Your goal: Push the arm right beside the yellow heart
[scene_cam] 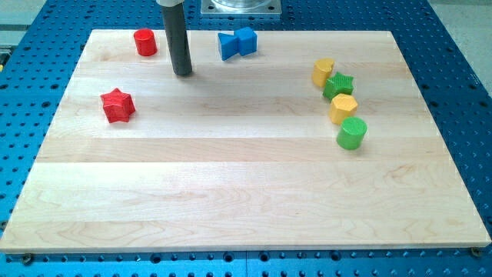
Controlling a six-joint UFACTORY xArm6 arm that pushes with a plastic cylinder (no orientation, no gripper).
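Currently, operator, your view reads like this:
Tip: my tip [182, 74] rests on the wooden board [246, 200] near its top edge, left of centre.
Jaws: none for you to check; the arm ends in a plain dark rod that holds nothing.
Task block: the yellow heart-like block [323, 72] sits near the board's right edge, upper part, well apart from my tip.
Right-hand chain: below it you see a green star block [338, 85], a yellow hexagonal block [344, 108] and a green cylinder [352, 133], each touching or just beside the next.
Top edge: a red cylinder [144, 41] near the top-left corner; two blue blocks [237, 43] touching, right of my tip.
Left side: a red star block [118, 105].
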